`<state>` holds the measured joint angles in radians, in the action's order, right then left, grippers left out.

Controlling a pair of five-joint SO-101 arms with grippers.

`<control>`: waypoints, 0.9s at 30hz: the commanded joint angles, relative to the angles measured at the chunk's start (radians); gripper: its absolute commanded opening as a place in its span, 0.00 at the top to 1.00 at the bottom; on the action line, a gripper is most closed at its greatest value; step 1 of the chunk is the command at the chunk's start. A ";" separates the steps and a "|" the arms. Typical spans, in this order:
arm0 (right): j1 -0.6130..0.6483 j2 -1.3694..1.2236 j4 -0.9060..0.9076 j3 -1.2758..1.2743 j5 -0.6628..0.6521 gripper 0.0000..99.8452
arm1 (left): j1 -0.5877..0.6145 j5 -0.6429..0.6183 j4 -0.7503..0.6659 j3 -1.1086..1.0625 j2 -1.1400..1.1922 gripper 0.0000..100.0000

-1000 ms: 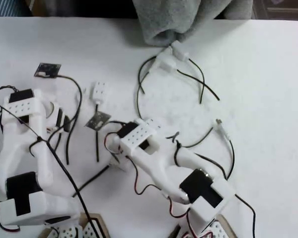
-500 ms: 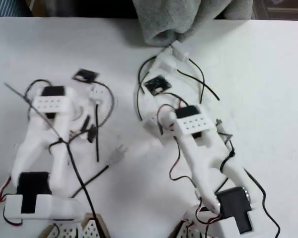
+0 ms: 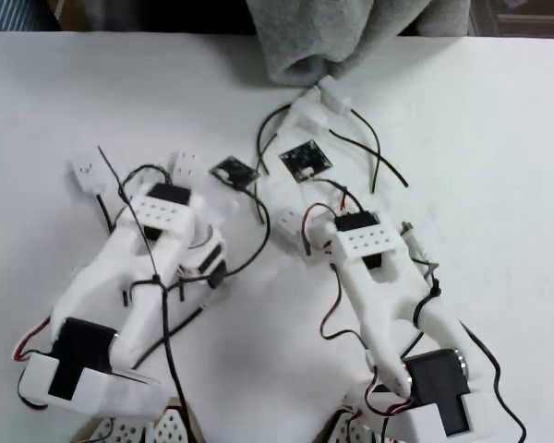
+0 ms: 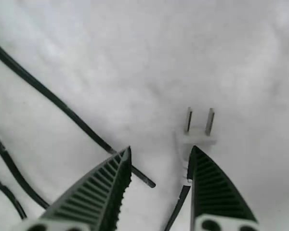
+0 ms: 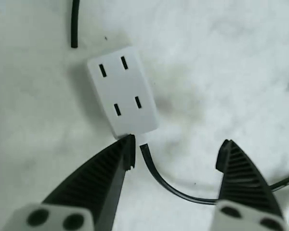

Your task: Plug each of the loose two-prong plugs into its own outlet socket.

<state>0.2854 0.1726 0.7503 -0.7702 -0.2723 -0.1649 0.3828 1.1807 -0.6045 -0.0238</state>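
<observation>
Two arms stand on the white table (image 3: pixel 499 138), both nearer than the grey cloth (image 3: pixel 351 37) at its far edge, the left arm (image 3: pixel 120 277) off to the cloth's left, the right arm (image 3: pixel 388 295) in line with it. The right gripper (image 5: pixel 178 144) is spread wide, one fingertip at the end of a white outlet block (image 5: pixel 123 91), whose black cable (image 5: pixel 159 180) passes between the jaws. The left gripper (image 4: pixel 159 154) is parted moderately, one fingertip against the body of a white two-prong plug (image 4: pixel 198 130) lying flat, prongs pointing away.
</observation>
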 commanded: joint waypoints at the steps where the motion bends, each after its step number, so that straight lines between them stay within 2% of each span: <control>1: -0.008 0.045 -0.012 0.005 -0.008 0.72 | -0.062 0.028 -0.014 0.012 0.084 0.80; 7: -0.008 0.045 -0.010 0.005 -0.008 0.72 | -0.067 -0.044 0.184 0.325 0.392 0.82; 13: -0.008 0.045 -0.010 0.005 -0.008 0.72 | -0.076 -0.051 0.371 0.565 0.628 0.98; 20: -0.008 0.045 -0.012 0.005 -0.008 0.72 | -0.070 -0.055 0.345 0.506 0.575 0.98; 27: -0.008 0.045 -0.013 0.005 -0.008 0.72 | -0.074 -0.055 0.198 0.276 0.297 0.98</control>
<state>0.2854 0.1726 0.7472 -0.7702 -0.2739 -0.2386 0.3399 1.4461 -0.2302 0.3982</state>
